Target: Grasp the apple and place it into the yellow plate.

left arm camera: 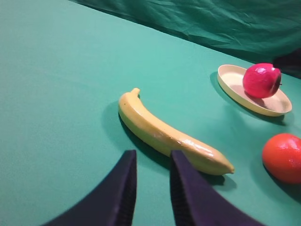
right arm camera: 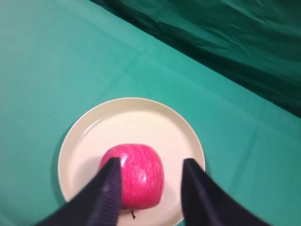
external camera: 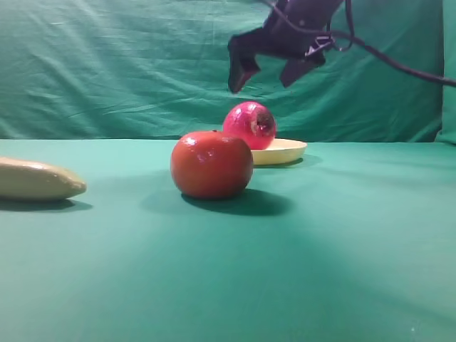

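The glossy magenta-pink apple rests in the pale yellow plate at the back of the green table. My right gripper hangs in the air just above the apple, open, its dark fingers spread to either side and clear of the fruit. Low over the cloth near the banana sits my left gripper, its two fingers a little apart with nothing between them.
An orange-red round fruit stands in front of the plate, closer to the camera. A yellow banana lies on the left. A green cloth backdrop closes off the back.
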Controlling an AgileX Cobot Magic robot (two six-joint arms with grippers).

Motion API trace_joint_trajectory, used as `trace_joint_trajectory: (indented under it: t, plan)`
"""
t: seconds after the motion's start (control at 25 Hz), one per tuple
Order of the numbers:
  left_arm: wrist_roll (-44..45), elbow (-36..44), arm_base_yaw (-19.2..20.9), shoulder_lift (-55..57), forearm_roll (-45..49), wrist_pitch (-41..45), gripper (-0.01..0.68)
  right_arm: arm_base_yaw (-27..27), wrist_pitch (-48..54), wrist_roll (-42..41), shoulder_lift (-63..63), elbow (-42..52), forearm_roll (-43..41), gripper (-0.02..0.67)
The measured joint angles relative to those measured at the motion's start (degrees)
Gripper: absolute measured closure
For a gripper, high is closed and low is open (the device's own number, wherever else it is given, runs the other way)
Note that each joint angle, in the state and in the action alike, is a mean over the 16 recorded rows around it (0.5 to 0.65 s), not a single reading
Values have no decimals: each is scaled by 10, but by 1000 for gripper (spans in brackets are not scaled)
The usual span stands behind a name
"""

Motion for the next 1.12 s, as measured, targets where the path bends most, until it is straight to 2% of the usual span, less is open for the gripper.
trace_joint_trajectory:
  t: [0.2,0.36,0.72,1.12]
  plan:
    - [0,0,0,0,0,0,516,-4,78,30,-62,0,-3,554]
    - [0,0,0,0,0,0,516,-4,134,57,-105,0,-4,634]
    - [0,0,0,0,0,0,516,-4,205,97,-216,32,5,649]
    - [0,0,0,0,0,0,516,-4,184,109,-390,189,15,649]
